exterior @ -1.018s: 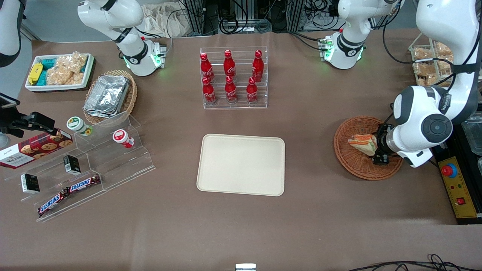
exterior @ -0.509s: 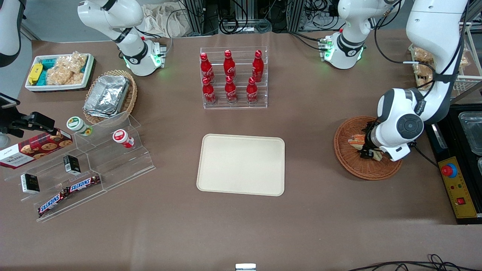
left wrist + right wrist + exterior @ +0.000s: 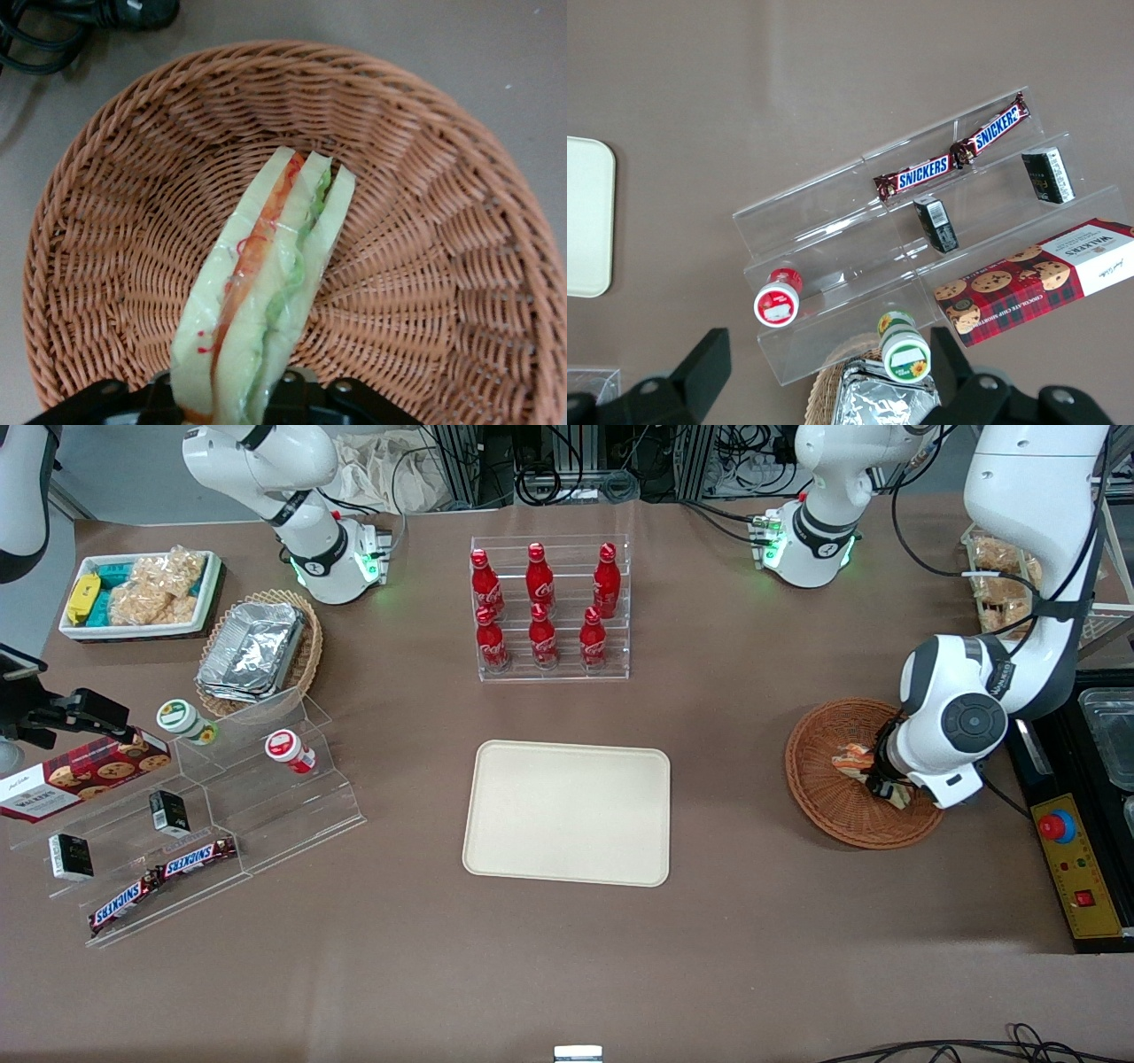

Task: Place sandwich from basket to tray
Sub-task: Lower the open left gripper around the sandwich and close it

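While in basket [image 3: 819, 779], gripper-held [image 3: 889, 786] sandwich [image 3: 266, 292]

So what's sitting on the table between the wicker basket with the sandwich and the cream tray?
Nothing: the front view shows only bare brown tabletop between basket and tray.

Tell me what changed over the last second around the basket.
The left arm lowered over the basket, and its claw came down onto the sandwich; it now straddles the wedge's end, one finger on each side. The sandwich still lies in the basket, largely covered by the arm in the front view. The tray stays bare.
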`<action>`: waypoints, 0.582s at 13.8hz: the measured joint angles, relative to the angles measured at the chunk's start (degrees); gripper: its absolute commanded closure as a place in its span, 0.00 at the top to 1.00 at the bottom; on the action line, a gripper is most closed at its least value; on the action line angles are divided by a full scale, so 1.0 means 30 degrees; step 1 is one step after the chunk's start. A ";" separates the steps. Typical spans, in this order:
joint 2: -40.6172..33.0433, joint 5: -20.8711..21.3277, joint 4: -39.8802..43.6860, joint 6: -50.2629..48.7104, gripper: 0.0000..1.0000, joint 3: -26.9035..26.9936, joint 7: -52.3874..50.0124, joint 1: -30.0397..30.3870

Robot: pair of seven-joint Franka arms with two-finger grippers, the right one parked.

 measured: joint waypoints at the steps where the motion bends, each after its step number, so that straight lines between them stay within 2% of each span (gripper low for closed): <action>1: -0.0006 0.0013 0.0273 -0.0067 0.00 -0.0017 0.0001 -0.0005; 4: -0.0070 0.0025 0.2474 -0.2991 0.00 -0.0302 0.0102 -0.0072; 8: -0.0199 0.0014 0.6982 -0.8623 0.00 -0.2553 0.0525 -0.0375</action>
